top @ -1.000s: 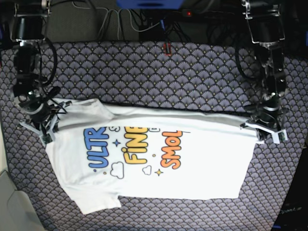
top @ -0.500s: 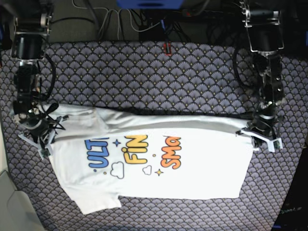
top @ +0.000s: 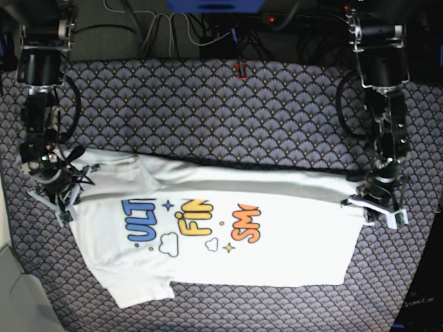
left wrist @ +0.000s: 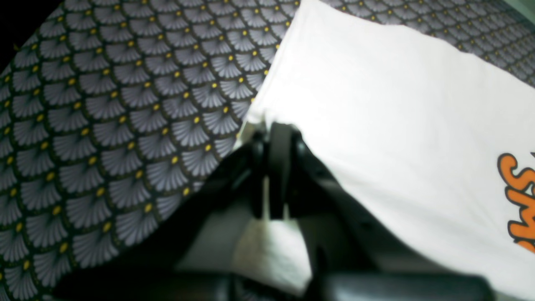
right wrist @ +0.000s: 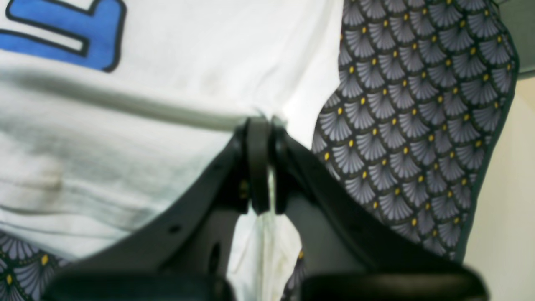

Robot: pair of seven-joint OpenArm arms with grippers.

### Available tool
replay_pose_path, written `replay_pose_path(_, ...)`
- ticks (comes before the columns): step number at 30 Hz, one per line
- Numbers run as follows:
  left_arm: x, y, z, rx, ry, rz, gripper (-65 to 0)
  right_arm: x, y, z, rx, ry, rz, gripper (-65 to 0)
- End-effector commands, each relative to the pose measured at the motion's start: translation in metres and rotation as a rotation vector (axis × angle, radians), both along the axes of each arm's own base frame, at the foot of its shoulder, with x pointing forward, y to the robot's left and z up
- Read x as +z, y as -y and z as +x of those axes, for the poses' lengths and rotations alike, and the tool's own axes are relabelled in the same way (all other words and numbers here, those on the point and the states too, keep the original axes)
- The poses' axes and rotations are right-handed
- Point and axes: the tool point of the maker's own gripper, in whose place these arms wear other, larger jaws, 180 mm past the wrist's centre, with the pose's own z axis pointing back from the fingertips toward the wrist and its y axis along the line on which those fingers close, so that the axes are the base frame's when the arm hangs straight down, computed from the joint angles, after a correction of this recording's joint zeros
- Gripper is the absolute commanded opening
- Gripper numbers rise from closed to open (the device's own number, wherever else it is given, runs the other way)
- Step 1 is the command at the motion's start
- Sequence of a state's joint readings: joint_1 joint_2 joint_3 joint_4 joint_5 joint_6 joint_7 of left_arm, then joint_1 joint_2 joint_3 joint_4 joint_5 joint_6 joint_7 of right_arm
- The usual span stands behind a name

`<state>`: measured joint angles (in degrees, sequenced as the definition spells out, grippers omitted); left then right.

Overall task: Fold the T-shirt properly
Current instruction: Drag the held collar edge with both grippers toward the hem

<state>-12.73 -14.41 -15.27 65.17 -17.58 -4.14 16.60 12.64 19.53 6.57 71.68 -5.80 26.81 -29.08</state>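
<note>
Between the two grippers, the T-shirt (top: 228,242) is stretched across the patterned cloth (top: 208,104), its upper edge lifted and drawn over toward the printed front while the lower part lies flat. One end of that raised edge is pinched in the left gripper (top: 374,207), whose jaws are closed tight on a fold of white fabric, as is seen in the left wrist view (left wrist: 271,138). The other end, by the sleeve, is clamped in the right gripper (top: 59,190), likewise closed on the fabric (right wrist: 261,125). The shirt is of soft white cotton, creased in long ridges below the right gripper. The print is partly covered by the folded edge: blue letters reading "ULT", yellow "FIN" and orange "SM" can be made out, with small clouds and stars beneath. The surface under the shirt is a dark textile with grey fan-shaped scales, each tipped with a yellow dot. Beyond it, black cables (top: 180,28) are seen.
</note>
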Motion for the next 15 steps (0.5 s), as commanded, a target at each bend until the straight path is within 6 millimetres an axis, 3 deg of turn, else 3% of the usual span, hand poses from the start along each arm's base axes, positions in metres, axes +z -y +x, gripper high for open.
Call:
replay_pose_path(1,0.027,-0.006,0.013,0.004,0.076,0.018,-64.6,0.02,0.008,0.012,-0.002,0.06,-0.02,-65.0)
replay_pose_path(5,0.032,-0.006,0.017,0.005,0.085,0.017,-64.6,0.02,0.006,0.012,0.0,0.06,-0.017,-65.0)
replay_pose_path(15,0.003,-0.018,0.011,0.029,0.008,0.006,-64.5,0.013,-0.008,0.011,0.046,0.038,-0.031,-65.0)
